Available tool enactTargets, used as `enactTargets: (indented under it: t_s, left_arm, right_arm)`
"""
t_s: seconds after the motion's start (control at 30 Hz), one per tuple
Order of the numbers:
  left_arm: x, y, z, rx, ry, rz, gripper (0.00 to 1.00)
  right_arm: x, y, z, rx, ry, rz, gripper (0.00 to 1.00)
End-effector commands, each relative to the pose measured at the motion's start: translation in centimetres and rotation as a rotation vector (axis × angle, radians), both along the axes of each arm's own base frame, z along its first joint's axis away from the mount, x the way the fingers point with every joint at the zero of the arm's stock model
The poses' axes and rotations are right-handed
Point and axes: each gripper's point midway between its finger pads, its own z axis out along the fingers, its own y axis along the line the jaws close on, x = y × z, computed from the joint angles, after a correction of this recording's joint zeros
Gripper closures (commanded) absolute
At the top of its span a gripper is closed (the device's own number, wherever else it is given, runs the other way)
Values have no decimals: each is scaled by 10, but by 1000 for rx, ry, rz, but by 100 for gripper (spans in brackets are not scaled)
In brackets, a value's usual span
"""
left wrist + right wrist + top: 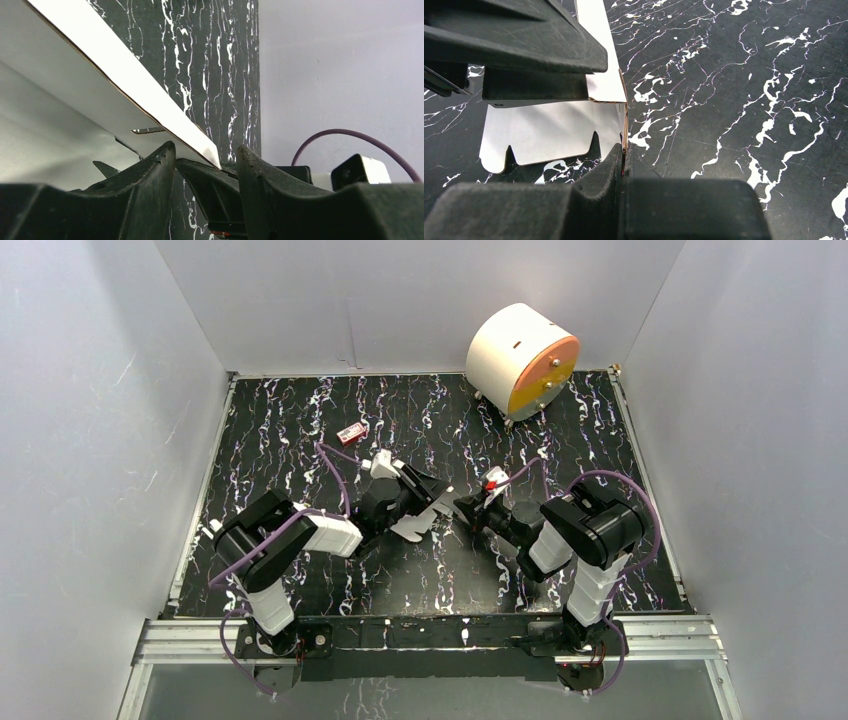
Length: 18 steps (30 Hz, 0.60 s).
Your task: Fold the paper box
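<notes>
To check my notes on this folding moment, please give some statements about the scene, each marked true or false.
The right gripper pinches an edge of the paper box. True.
The left gripper is fully shut. False: its jaws stand apart, a box corner between them.
The white cylinder stands at the far right of the table. True.
The small red item sits inside the box. False: it lies on the table, apart from it.

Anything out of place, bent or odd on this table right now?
Nothing looks damaged. The box is a part-folded sheet, one edge pinched in the right gripper's shut jaws. The only stray thing is a small red item lying loose on the table beyond the left arm.
</notes>
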Motion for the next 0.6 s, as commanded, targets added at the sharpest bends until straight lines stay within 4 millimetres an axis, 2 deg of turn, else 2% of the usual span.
enactTargets:
  t_s: [0.0,0.27,0.43,0.57]
  left_arm:
    - [13,-7,18,-46,-44,32,57]
    - [14,-15,14,-58,-37,10,73]
    - [10,-11,10,-36,-45,1,91]
    - [5,-6,9,4,-74,-15,98]
  right_arm:
    - [3,5,28,47,-122,1,100]
    - [2,9,25,20,-129,4,100]
    - [3,7,24,14,-129,-7,100]
    - [4,6,24,13,-130,-12,100]
